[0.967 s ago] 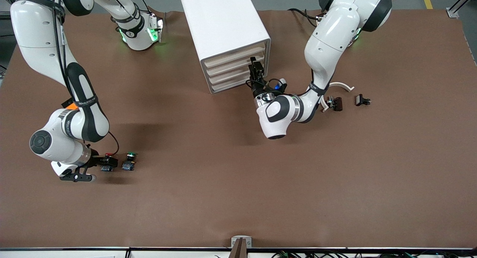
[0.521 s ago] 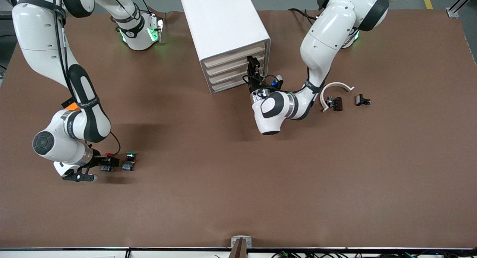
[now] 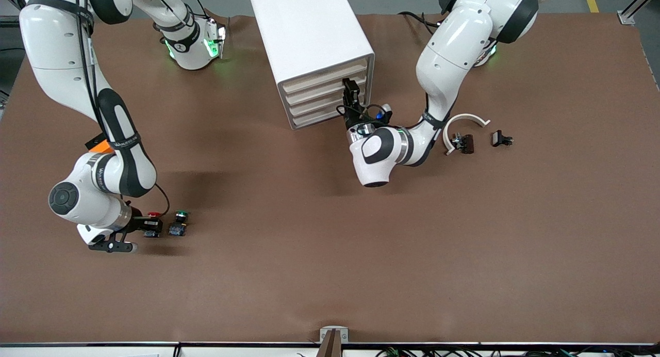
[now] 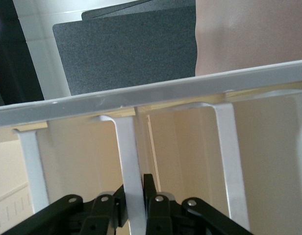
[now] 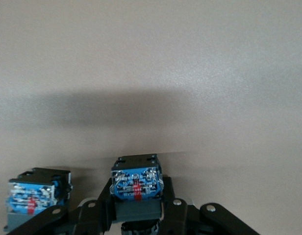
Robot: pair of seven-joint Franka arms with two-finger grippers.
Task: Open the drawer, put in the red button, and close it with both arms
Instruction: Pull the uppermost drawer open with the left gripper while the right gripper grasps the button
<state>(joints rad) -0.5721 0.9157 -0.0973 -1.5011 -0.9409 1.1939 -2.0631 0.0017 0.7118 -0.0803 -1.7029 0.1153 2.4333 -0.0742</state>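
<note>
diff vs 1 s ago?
The left claw moved in to the drawer unit and now pinches a drawer handle. The right claw moved down slightly and closed on the red button. The green button and the drawers stayed as they were.

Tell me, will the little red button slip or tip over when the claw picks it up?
Probably not. The red button sits between the right claw's fingers, which press its flat, boxy sides, so it should hold steady. It looks small and likely light. Its round cap could make it roll if dropped. The left claw is shut on a drawer handle.
</note>
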